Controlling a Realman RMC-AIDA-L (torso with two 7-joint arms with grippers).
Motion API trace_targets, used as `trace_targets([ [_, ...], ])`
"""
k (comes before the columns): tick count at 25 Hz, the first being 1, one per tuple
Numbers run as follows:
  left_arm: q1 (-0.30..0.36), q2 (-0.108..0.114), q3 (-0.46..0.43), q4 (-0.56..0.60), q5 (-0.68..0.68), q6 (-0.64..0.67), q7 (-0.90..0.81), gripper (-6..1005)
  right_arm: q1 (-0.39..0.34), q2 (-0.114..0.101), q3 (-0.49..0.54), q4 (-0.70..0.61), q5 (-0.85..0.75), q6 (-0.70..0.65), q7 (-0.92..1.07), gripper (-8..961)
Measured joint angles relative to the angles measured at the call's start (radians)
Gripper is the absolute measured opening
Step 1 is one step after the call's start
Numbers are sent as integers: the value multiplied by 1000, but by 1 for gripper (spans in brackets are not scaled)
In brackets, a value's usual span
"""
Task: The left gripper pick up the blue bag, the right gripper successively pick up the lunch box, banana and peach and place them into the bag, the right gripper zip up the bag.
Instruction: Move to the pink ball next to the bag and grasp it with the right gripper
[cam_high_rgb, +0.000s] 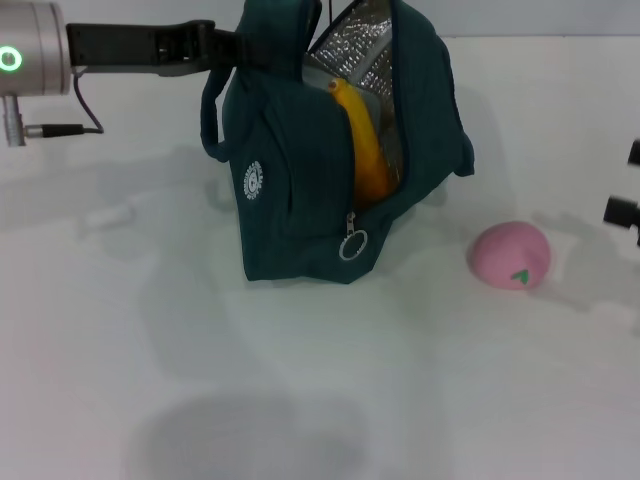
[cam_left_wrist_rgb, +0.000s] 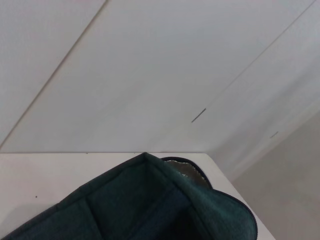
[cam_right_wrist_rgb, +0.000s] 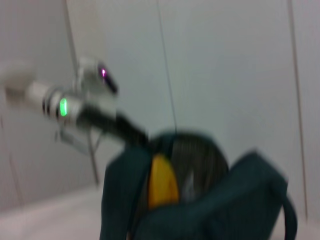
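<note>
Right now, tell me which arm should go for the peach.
Right. The peach lies on the table to the bag's right, near the right gripper at the frame edge. The left gripper is at the bag's top, holding it up with the banana inside.

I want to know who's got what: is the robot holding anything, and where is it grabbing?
The left gripper holds the blue bag by its top edge. The right gripper holds nothing.
</note>
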Motion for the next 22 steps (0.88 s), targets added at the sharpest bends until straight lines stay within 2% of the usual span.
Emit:
trace_targets([
  [4,-6,-2,1,0,3,-4,0,47,2,27,-32,-322,-275,22,335,809],
  [6,-6,-2,1,0,2,-5,0,47,29,28,-78,-419,-372,11,488,808],
  [11,-2,-2,1,0,-1,-5,-4,47,151,30,-222,-627,-594,-67,831,807],
  [14,-1,-3,0,0,-1,-5,-4,47,255,31,-293,-674,-703,-113,988,807],
  [17,-10,-6,1,0,-1,-5,-4,47,349,33,-319,-663,-796,-158,1089,806],
  [22,-19,-10,3,0,-2,-5,-3,47,467,42,-374,-541,-913,-143,1138,805],
])
